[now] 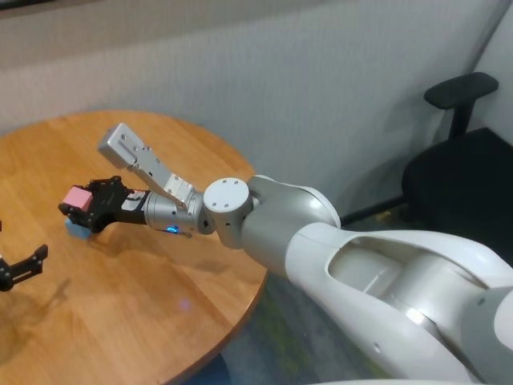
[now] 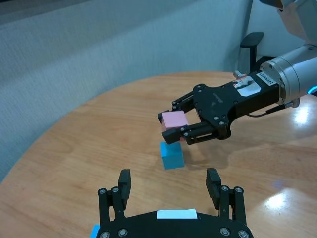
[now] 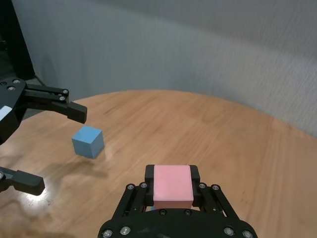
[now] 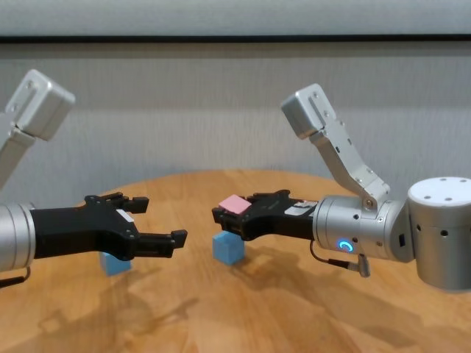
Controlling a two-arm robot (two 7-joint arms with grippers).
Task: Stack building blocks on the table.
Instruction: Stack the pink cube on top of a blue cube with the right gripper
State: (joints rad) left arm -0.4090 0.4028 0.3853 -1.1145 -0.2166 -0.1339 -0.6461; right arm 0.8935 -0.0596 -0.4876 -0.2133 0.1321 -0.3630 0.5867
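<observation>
My right gripper point(image 1: 76, 205) is shut on the pink block point(image 1: 78, 196) and holds it directly over a light blue block point(image 1: 77, 230) that sits on the round wooden table point(image 1: 160, 305). In the left wrist view the pink block point(image 2: 174, 120) hangs just above that blue block point(image 2: 172, 155), with a thin gap. The second light blue block point(image 3: 88, 142) sits on the table beside my left gripper point(image 4: 160, 218), which is open and empty and hovers low over the table's left side. The chest view shows this block point(image 4: 114, 262) behind the left fingers.
A grey wall runs behind the table. A black office chair point(image 1: 461, 152) stands off the table at the far right. The table's curved edge point(image 1: 260, 281) passes under my right forearm.
</observation>
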